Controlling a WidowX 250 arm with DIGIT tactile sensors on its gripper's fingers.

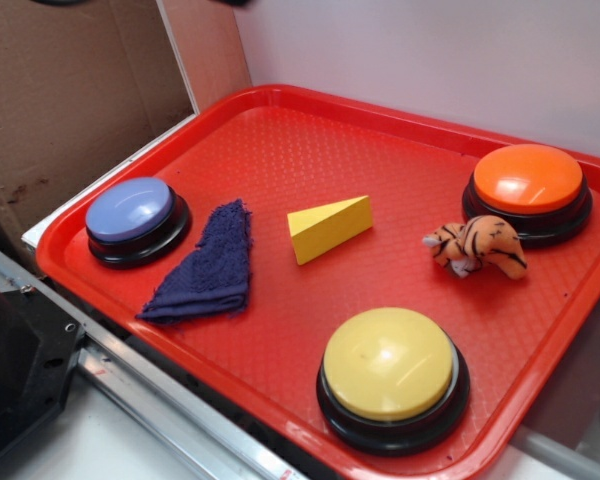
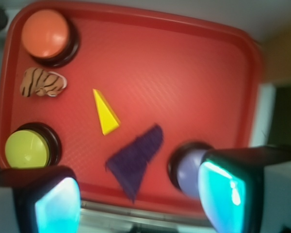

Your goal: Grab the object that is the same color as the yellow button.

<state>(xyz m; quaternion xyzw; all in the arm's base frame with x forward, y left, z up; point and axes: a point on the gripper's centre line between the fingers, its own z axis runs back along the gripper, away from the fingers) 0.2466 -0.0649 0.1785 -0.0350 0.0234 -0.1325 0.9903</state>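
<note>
The yellow wedge block (image 1: pixel 329 227) lies near the middle of the red tray (image 1: pixel 280 140); it shows in the wrist view (image 2: pixel 105 112) too. The yellow button (image 1: pixel 388 364) on its black base sits at the tray's front edge, and shows at the left of the wrist view (image 2: pixel 26 149). My gripper (image 2: pixel 142 200) is open and empty, high above the tray's near edge, well away from the wedge. It is out of the exterior view.
An orange button (image 1: pixel 528 180) stands at the back right with a plush tiger (image 1: pixel 477 246) beside it. A lavender-blue button (image 1: pixel 130 211) stands at the left, next to a dark blue cloth (image 1: pixel 208 265). Cardboard (image 1: pixel 70 90) stands behind the tray's left side.
</note>
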